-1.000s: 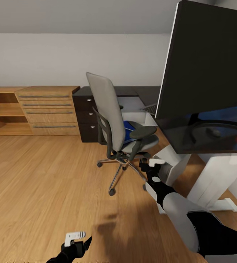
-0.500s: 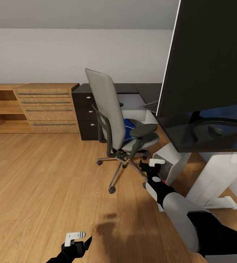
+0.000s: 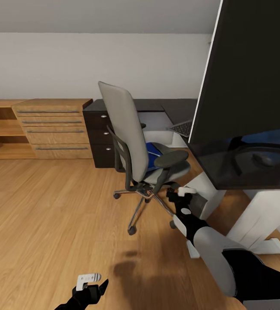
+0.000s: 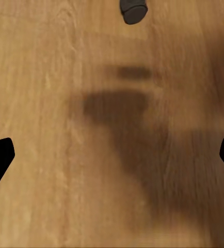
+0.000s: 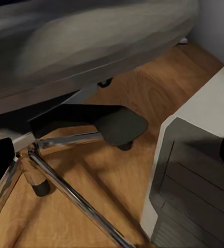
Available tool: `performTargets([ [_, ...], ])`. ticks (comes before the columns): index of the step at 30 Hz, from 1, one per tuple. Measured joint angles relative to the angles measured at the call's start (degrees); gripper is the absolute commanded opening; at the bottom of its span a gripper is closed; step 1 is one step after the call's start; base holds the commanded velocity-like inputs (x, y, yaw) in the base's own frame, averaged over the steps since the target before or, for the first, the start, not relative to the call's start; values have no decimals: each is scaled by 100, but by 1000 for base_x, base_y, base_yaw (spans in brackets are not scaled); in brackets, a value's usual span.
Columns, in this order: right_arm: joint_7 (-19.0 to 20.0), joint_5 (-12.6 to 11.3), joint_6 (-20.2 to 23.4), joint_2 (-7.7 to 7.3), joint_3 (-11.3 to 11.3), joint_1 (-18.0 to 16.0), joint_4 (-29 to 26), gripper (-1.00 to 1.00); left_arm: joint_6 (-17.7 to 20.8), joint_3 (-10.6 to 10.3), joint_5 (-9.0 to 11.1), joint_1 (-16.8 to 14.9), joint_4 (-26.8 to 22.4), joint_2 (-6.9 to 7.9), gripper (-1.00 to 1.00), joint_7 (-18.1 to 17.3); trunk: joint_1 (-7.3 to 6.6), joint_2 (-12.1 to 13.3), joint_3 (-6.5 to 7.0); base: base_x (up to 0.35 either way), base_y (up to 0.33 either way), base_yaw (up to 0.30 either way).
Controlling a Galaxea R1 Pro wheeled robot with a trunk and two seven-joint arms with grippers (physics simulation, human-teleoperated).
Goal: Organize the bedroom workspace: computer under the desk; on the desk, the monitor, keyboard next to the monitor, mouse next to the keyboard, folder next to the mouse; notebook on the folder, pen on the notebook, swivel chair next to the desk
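- The folder [image 3: 153, 151], bright blue, lay on the seat of the swivel chair [image 3: 136, 146], partly hidden behind the chair's back and armrest.
- The swivel chair stood on the wood floor [image 3: 49, 206] just beside the desk [image 3: 187, 110], its chrome base [image 5: 65, 191] and one castor [image 4: 132, 10] resting on the boards.
- The monitor [image 3: 252, 86] filled the near right of your head view, and the keyboard [image 3: 182, 128] lay on the desk beyond it.
- The computer [image 5: 194, 175] stood on the floor close to the chair base.
- Your right gripper [image 3: 182, 194] hung low between chair base and computer, its fingers spread with nothing between them.
- Your left gripper [image 3: 90, 282] hung over bare floor, fingers likewise spread apart and empty.
- Oak drawers [image 3: 54, 127] lined the far wall.
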Motion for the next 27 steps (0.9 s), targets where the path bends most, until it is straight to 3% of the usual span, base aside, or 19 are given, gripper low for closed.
performTargets([
  [15,-20,0,5,-44,-185,0,-11,100,-1,17,-3,0,8,7,100,0,-1,0,0,119,-20,0],
  [27,-28,-1,13,-117,-212,0,-26,100,-1,12,-2,0,9,7,100,-1,1,0,0,14,-5,0],
])
